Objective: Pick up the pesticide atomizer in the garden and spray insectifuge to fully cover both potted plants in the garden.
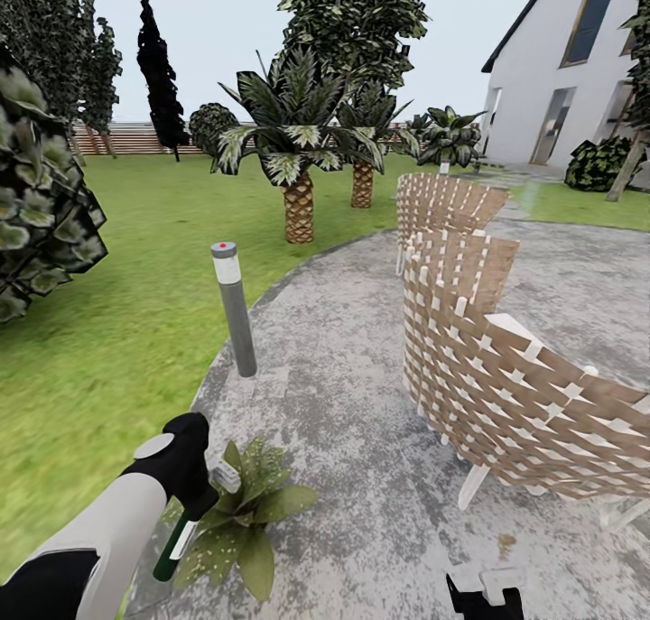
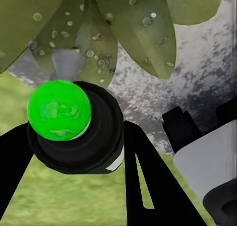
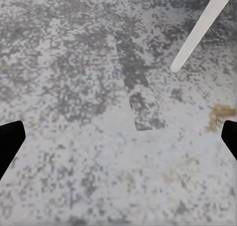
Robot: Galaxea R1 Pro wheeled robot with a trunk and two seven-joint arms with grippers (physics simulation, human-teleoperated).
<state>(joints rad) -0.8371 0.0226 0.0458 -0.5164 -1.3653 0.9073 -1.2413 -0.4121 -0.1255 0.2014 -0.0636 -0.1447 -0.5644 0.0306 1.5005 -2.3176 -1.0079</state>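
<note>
**Atomizer held over plant at edge of paving**

Left gripper point(image 1: 194, 498) clamped on atomizer point(image 1: 177, 541), fingers either side of the bottle; dark green body with white label hanging tilted beside and partly over the plant point(image 1: 242, 519). From left wrist, bottle point(image 2: 74, 127) seen end-on between black fingers point(image 2: 148, 181), speckled leaves point(image 2: 113, 33) just beyond. Plant low on grey paving point(image 1: 361, 421), right at lawn point(image 1: 108, 331) border. Grey bollard point(image 1: 234, 309) standing further along the same edge. Woven chairs point(image 1: 487, 367) on paving to the right, palms point(image 1: 298, 164) behind. Right gripper point(image 1: 485, 597) low over bare paving point(image 3: 98, 137), fingertips point(image 3: 10, 142) spread wide apart, nothing between; white chair leg point(image 3: 200, 31) nearby.
</note>
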